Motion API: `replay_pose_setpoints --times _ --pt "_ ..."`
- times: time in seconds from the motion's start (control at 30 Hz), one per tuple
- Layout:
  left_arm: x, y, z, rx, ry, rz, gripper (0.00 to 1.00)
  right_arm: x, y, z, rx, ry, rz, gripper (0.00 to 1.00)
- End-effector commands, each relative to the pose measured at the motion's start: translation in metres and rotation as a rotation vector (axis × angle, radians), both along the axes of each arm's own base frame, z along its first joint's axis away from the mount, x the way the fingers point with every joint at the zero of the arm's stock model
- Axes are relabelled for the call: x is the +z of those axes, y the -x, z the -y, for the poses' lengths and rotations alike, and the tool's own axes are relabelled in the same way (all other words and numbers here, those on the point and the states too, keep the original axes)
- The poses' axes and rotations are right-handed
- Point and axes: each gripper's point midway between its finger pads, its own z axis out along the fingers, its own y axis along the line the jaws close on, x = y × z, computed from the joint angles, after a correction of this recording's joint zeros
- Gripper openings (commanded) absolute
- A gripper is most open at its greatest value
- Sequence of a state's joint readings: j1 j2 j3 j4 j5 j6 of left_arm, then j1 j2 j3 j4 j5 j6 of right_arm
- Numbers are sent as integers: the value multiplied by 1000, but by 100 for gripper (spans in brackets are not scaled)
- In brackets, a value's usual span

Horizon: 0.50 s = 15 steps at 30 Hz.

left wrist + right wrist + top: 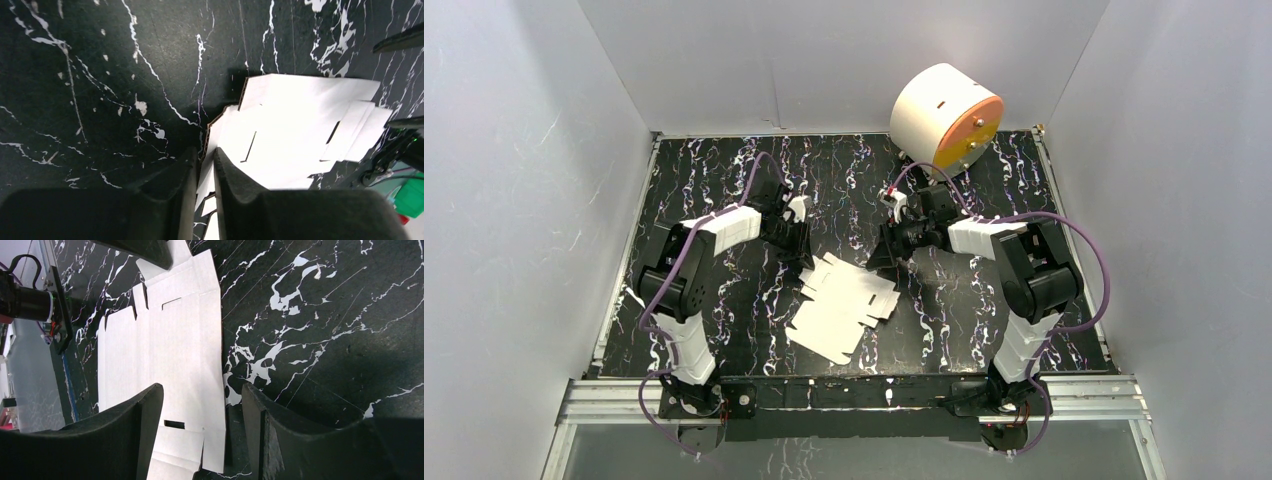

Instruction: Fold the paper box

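The paper box (844, 305) is a flat white die-cut sheet with tabs and slots, lying on the black marbled table between the two arms. My left gripper (804, 260) is at the sheet's far-left corner. In the left wrist view its fingers (205, 152) stand almost together, with a raised flap of the paper box (300, 125) between them. My right gripper (886, 255) is at the sheet's far-right edge. In the right wrist view it is open (202, 390), straddling the edge of the paper box (170, 350) with one finger over the cardboard and one over bare table.
A big white cylinder with an orange face (946, 115) lies at the back right of the table. White walls close in the left, back and right sides. An aluminium rail (854, 395) runs along the near edge by the arm bases.
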<state>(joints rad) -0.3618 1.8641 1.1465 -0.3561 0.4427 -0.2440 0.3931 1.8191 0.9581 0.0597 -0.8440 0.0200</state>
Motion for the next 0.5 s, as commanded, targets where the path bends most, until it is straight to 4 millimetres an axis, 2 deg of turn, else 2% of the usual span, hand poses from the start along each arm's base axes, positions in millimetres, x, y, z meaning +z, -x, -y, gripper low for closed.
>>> replay_pose_setpoints --times 0.0,0.13,0.47 --pt "10 7 5 -91 48 19 11 22 -8 -2 16 -45 80 68" --pt "23 8 6 -139 74 80 0 26 -9 -3 20 -48 77 68" --pt "78 11 15 -244 135 275 0 35 -11 -7 71 -54 74 68"
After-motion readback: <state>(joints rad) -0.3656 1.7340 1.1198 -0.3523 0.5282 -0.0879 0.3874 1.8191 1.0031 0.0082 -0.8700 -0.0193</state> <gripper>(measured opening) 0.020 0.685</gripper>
